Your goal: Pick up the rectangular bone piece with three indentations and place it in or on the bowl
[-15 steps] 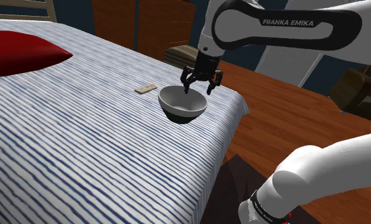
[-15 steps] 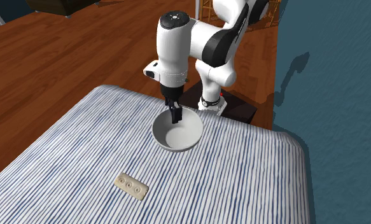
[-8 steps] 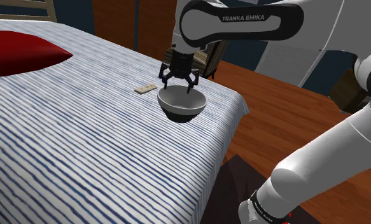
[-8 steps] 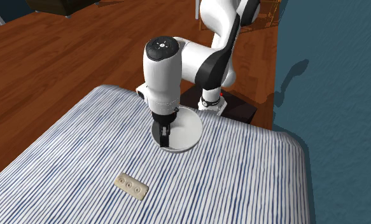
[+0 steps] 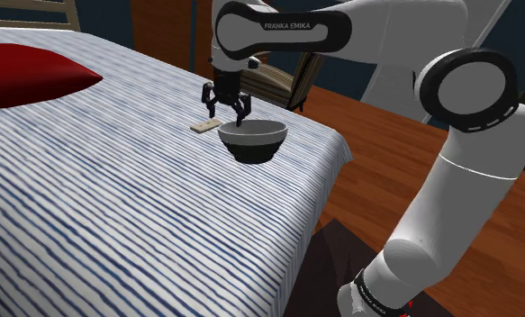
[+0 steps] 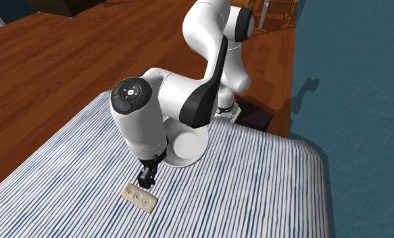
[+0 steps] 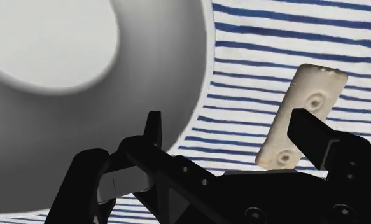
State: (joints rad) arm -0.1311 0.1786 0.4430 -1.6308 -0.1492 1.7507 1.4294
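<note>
Locate the gripper (image 7: 231, 137) first: black fingers (image 7: 153, 130) standing apart, open, clasping nothing. In the shoulder view, find the gripper (image 5: 225, 115) hanging just above the blue-and-white striped bed cover (image 5: 116, 207), over the bowl's rim on the side facing the bone piece. Note the bone piece (image 7: 301, 118) lying flat on the cover just beyond the fingertips: pale, rectangular, two round indentations in sight, one long edge partly hidden behind one finger, neither touched nor held. Confirm in the second exterior view: bone piece (image 6: 139, 197) flat on the stripes, just beside the fingertips of the gripper (image 6: 146, 181) and apart from them. Next, check the bowl (image 7: 82, 95): grey, round, tilted on the cover, close to the other finger, holding nothing. In the shoulder view, see the bowl (image 5: 252, 140) near the bed's corner, with the bone piece (image 5: 205, 125) outside it, just beside it toward that view's left. In the second exterior view, find the bowl (image 6: 188, 150) partly covered by the white arm (image 6: 148, 128) bending over it. Farther off, note a red pillow (image 5: 26, 72) on the cover at the shoulder view's left edge, well apart from the bowl. Beyond the bed, note a wooden floor (image 6: 53, 61) and a blue wall (image 6: 364, 101).
</note>
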